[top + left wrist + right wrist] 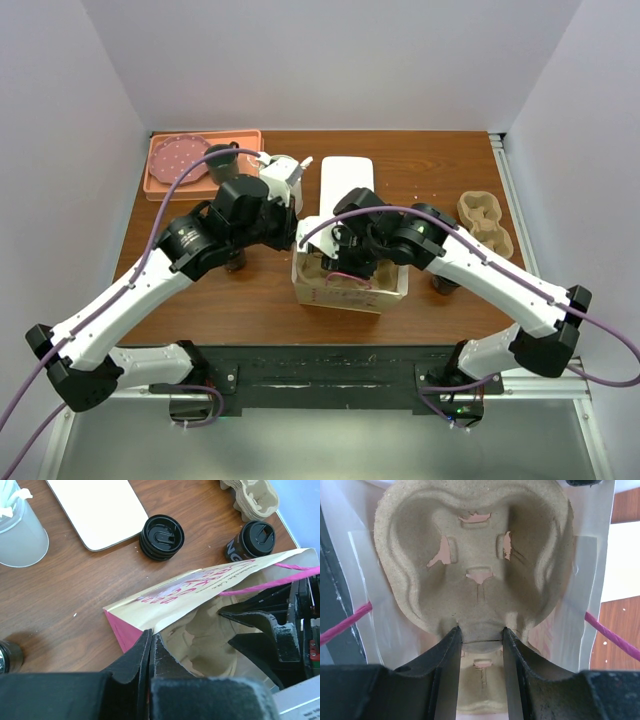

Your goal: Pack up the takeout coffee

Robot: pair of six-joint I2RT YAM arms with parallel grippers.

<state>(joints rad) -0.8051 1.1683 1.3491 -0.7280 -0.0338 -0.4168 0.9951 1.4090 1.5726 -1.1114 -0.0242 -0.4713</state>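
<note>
A paper bag (345, 285) with pink sides and pink handles stands open at the table's middle. My left gripper (297, 236) is shut on the bag's left rim (150, 639) and holds the mouth open. My right gripper (350, 262) reaches down into the bag. Its jaws (480, 632) are shut on the central ridge of a moulded pulp cup carrier (475, 555) lying inside the bag. Two black-lidded coffee cups and a stack of loose black lids stand outside the bag: one cup beside the spare carriers (252, 540), one near the left arm (236, 262).
A stack of spare pulp carriers (487, 222) sits at the right. A white rectangular tray (346, 185) lies behind the bag. A clear cup with white items (283, 172) and a pink tray (200, 160) holding a plate and a cup stand at the back left.
</note>
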